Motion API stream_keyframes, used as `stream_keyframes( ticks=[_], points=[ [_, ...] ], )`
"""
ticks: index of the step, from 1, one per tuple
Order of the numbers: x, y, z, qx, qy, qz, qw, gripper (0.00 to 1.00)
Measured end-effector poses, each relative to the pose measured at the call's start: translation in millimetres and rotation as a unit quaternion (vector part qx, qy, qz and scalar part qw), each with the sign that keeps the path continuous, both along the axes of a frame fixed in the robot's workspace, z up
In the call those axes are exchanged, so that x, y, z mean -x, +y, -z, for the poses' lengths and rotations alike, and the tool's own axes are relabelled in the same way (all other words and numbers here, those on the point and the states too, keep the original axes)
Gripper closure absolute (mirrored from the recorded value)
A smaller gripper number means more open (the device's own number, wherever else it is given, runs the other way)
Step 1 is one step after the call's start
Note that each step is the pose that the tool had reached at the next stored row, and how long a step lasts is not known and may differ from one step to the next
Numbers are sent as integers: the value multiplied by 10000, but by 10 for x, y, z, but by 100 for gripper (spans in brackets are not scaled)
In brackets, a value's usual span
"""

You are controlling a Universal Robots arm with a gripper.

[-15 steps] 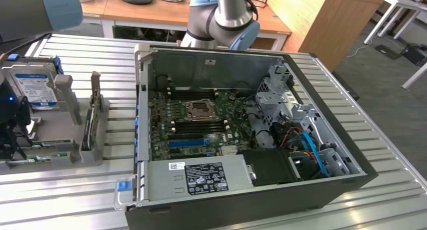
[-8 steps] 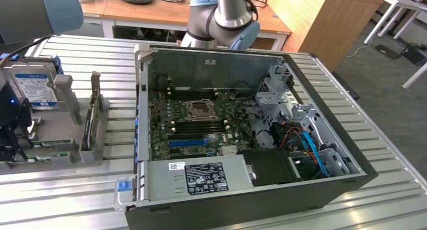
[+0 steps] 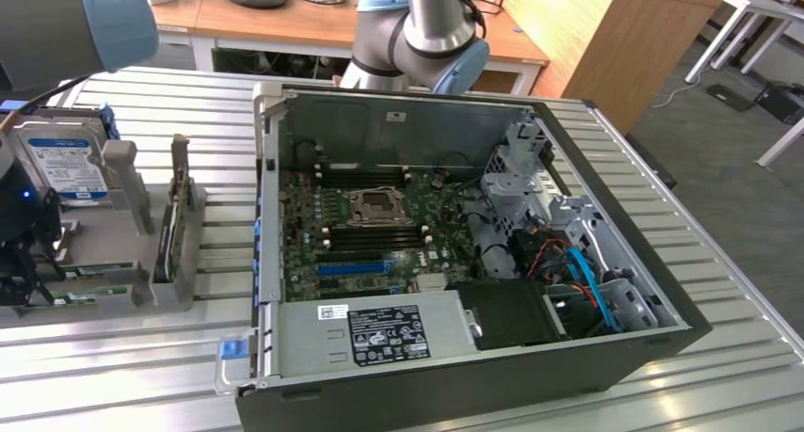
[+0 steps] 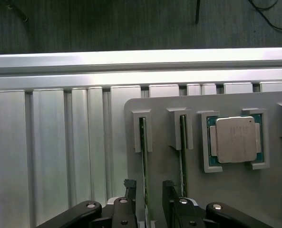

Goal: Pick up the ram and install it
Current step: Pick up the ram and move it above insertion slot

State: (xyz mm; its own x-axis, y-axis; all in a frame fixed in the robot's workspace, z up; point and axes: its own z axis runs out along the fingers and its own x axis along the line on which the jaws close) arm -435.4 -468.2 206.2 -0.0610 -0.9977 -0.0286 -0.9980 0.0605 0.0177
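Ram stick (image 4: 143,156), a long, thin green circuit board seen edge-on, stands upright in a narrow slot of the flat grey plastic holder plate (image 4: 274,190), which lies on the ribbed aluminium table (image 4: 45,152). A second green stick of the same kind (image 4: 182,142) stands in the neighbouring slot, and a square processor chip with a silver metal lid (image 4: 235,139) sits in a pocket just beyond that. The black two-fingered gripper (image 4: 149,192) hangs over the first stick with its fingers (image 4: 129,190) spread wide, one on each flat face and neither appearing to touch it; nothing is held. The stick looks light and stiff, but probably brittle if bent or twisted. The two broad faces look like the safe place to pinch, near mid-length and square-on. In the exterior view the open black computer case (image 3: 503,376), with its large green motherboard (image 3: 377,225), lies well apart from the holder, towards that view's right.
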Motion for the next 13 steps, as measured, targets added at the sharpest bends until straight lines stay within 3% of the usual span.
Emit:
stream_keyframes(
  ticks=[13],
  points=[
    [-39,1,14,0,-1,-2,10000,64]
  ],
)
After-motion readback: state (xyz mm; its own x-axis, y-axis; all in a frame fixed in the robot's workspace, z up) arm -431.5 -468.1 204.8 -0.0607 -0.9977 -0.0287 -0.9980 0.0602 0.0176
